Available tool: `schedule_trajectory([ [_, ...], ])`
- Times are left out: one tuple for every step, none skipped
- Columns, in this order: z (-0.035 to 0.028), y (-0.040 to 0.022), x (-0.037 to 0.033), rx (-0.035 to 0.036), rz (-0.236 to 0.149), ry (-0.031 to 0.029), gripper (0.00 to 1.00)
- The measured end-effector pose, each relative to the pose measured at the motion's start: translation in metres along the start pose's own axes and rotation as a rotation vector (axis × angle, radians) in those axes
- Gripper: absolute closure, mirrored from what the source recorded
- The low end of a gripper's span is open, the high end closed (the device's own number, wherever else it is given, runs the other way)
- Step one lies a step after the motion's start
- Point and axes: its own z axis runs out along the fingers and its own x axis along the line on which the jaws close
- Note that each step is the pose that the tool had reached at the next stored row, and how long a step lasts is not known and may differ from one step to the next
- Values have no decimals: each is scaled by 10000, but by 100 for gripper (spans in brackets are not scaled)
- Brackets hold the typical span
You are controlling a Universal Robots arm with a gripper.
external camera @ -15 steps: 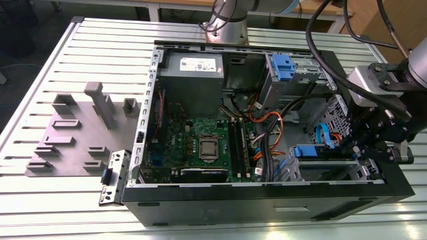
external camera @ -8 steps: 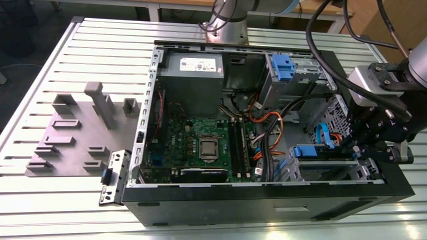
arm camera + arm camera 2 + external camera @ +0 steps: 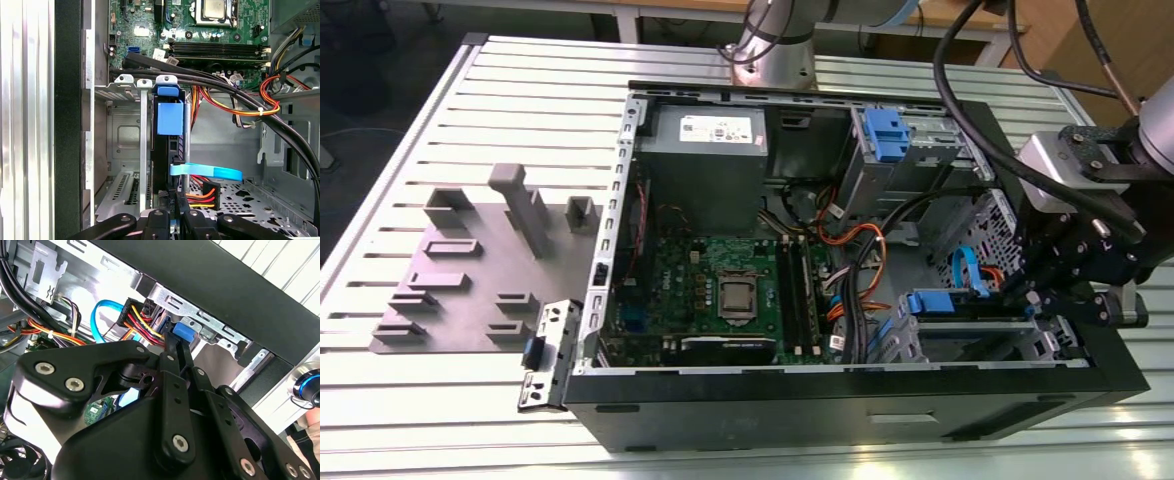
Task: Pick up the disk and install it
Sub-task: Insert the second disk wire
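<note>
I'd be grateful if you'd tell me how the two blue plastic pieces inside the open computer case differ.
In the exterior view, the upper blue plastic tab sits in a grey metal cage beside the grey power-supply box, far from the black gripper. The lower blue plastic bracket sits in the bay at the case's front corner, right beside the gripper. The upper one looks taller and narrower, the lower one wider. Both are bright blue plastic in metal bays.

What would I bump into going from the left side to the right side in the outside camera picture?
Grey fixture block → metal bracket → green motherboard → orange and black cables → disk in its bay → gripper.
</note>
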Motion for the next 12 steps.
schedule_trajectory([
  [0, 0, 0, 0, 0, 0, 83],
  [0, 0, 0, 0, 0, 0, 83],
  [0, -1, 0, 0, 0, 0, 83],
  [0, -3, 0, 0, -1, 0, 83],
  [0, -5, 0, 0, 0, 1, 83],
  [0, -4, 0, 0, 0, 1, 83],
  [0, -5, 0, 0, 0, 0, 83],
  [0, -5, 0, 0, 0, -1, 83],
  [-2, -5, 0, 0, 0, -3, 83],
  [-5, -5, 1, 0, 0, -5, 83],
  [-10, -5, 0, 0, 0, -9, 83],
  [-16, -6, -1, 1, 0, -11, 83],
])
